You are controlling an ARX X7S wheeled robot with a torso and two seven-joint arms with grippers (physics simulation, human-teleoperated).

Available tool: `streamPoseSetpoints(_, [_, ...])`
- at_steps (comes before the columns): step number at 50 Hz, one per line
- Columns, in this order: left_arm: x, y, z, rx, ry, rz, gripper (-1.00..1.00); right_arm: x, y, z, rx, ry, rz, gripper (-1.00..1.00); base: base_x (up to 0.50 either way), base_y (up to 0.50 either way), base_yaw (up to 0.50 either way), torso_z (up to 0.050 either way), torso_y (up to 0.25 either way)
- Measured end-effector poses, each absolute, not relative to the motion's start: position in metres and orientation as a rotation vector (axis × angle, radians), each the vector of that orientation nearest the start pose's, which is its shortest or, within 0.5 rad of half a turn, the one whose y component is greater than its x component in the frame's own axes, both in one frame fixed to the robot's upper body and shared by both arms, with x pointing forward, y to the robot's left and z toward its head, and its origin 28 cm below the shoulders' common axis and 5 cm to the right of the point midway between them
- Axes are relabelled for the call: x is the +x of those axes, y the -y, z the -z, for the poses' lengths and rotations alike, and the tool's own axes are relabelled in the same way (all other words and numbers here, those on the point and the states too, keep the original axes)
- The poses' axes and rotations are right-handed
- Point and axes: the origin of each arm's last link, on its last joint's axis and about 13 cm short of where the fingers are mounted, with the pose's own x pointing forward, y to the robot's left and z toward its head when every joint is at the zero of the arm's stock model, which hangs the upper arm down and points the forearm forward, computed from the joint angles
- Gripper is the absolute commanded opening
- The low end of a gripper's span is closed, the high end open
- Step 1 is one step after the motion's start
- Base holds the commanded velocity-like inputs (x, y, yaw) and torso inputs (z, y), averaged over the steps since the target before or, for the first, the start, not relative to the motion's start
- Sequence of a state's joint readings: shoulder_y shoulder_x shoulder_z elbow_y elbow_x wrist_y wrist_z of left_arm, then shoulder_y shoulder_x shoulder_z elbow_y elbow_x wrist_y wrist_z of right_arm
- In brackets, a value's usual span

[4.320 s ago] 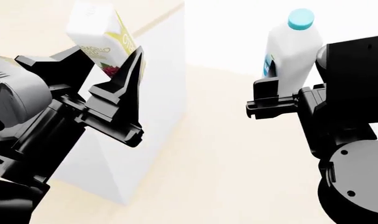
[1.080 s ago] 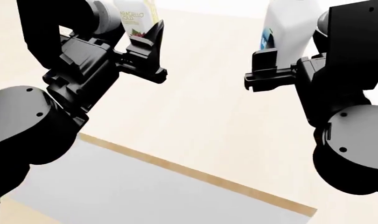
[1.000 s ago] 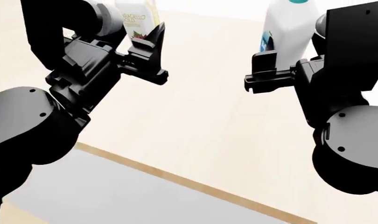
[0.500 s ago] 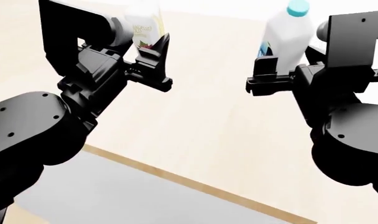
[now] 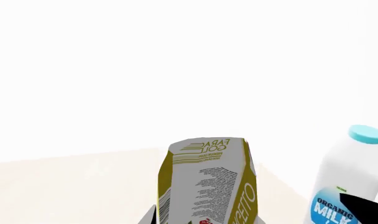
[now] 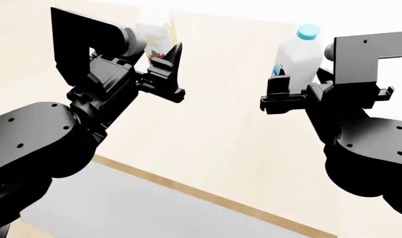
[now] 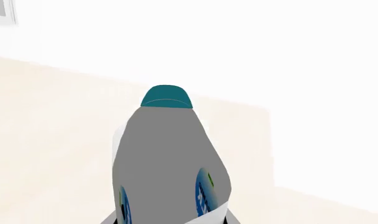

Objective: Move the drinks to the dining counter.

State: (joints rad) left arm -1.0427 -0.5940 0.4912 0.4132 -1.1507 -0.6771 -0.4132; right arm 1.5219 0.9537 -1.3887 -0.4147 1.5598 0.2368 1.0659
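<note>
Two drinks are held above the dining counter (image 6: pixel 208 148), one in each gripper.

The small white and yellow-green carton (image 6: pixel 156 39) is clamped between the closed fingers of the left gripper (image 6: pixel 163 64) at the left of the scene, raised over the pale-beige top. The tall white bottle (image 6: pixel 297 57) with a teal cap is gripped by the right gripper (image 6: pixel 284 91) at the right, upright, and likewise held over the counter. The two drinks are kept well apart. In the left wrist view the carton (image 5: pixel 206 182) is seen close up with the bottle (image 5: pixel 347 182) beside it; in the right wrist view only the bottle (image 7: pixel 167 154) is shown. The counter's tan edge (image 6: pixel 208 198) and the grey panel (image 6: pixel 121 208) below it are seen at the near side.
</note>
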Motion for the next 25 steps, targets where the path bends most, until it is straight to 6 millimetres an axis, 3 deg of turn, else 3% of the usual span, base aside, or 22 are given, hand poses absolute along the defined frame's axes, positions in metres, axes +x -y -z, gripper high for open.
streamPoseSetpoints(25, [0.269,-0.204,-0.279,0.013,0.230,0.486,-1.00,0.258,0.116,-0.250,-0.121,-0.069,0.039,-1.00,0.00,0.00,0.00,0.000,0.002])
